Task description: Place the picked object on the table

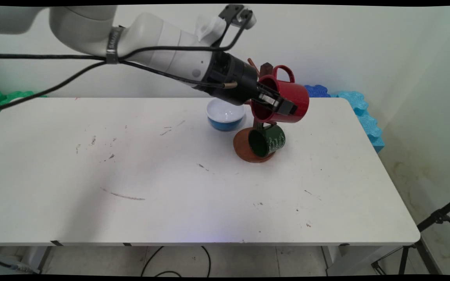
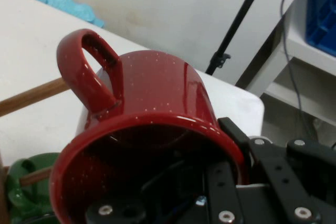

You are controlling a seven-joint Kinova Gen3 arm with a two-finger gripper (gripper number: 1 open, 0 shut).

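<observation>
My gripper point(image 1: 274, 103) is shut on the rim of a red mug point(image 1: 287, 99), one finger inside it and one outside. The mug lies on its side in the air with its handle point(image 1: 283, 72) up, close to the top of a brown wooden mug stand point(image 1: 266, 70). In the hand view the red mug point(image 2: 152, 124) fills the middle and a wooden peg point(image 2: 31, 97) points at its handle point(image 2: 84, 72). A green mug point(image 1: 268, 141) hangs lower on the stand, above the round brown base point(image 1: 244, 150).
A blue bowl with a white inside point(image 1: 225, 114) stands just left of the stand. Blue foam mats point(image 1: 359, 113) lie past the table's far right corner, green ones point(image 1: 2, 97) at the far left. A black tripod point(image 1: 432, 226) stands off the table's right.
</observation>
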